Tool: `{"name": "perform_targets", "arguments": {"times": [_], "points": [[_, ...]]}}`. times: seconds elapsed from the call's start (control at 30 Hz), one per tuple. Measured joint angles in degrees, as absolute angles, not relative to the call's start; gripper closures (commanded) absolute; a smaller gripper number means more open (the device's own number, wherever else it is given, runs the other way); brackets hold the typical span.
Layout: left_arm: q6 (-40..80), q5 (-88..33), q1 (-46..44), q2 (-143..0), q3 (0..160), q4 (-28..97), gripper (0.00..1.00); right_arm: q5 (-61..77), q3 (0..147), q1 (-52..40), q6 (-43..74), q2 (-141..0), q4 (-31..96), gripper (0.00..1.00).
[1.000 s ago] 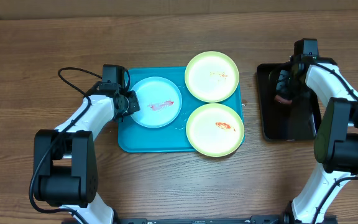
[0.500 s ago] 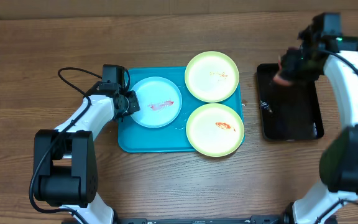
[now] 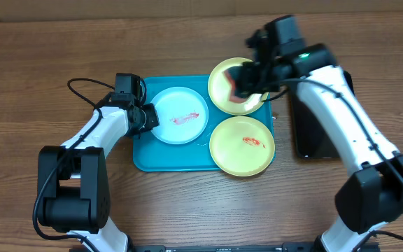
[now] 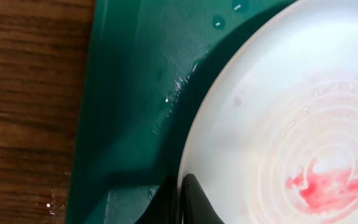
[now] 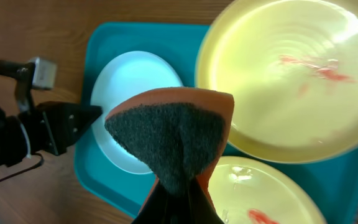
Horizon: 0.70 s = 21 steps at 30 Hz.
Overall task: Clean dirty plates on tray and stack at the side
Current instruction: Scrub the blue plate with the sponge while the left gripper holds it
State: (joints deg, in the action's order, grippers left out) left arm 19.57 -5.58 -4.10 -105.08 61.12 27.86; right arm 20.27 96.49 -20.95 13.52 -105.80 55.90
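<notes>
All three plates sit on the tray (image 3: 145,159): blue plate (image 3: 179,115) on the left, two yellow-green plates (image 3: 242,145) on the right. They look like thin, stiff, light plastic, slick where wet, so I'd grab the rim. The left gripper (image 3: 145,117) is closed, seemingly nipping the blue plate's edge, but the wrist view's too tight to swear by. The right gripper (image 5: 178,202) is clamped on a sponge (image 5: 166,130) over the far yellow one.

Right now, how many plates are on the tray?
3: light blue plate at the left of the tray; upper yellow-green plate at its far right corner, partly behind the sponge in the right tool; lower yellow-green plate at its near right corner. No others visible.
</notes>
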Motion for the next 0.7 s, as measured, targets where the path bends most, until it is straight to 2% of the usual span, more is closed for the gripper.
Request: {"name": "perform_targets", "arguments": {"times": [0.4, 0.7], "points": [[19.57, -9.21, -4.1, -105.08, 61.12, 29.26, 0.96, 15.51, 96.49, -32.75, 21.37, -117.91, 47.81, 0.96], [19.57, -9.74, -4.1, -105.08, 61.12, 29.58, 0.96, 8.91, 96.47, -34.5, 23.18, -123.68, 44.03, 0.96]]}}
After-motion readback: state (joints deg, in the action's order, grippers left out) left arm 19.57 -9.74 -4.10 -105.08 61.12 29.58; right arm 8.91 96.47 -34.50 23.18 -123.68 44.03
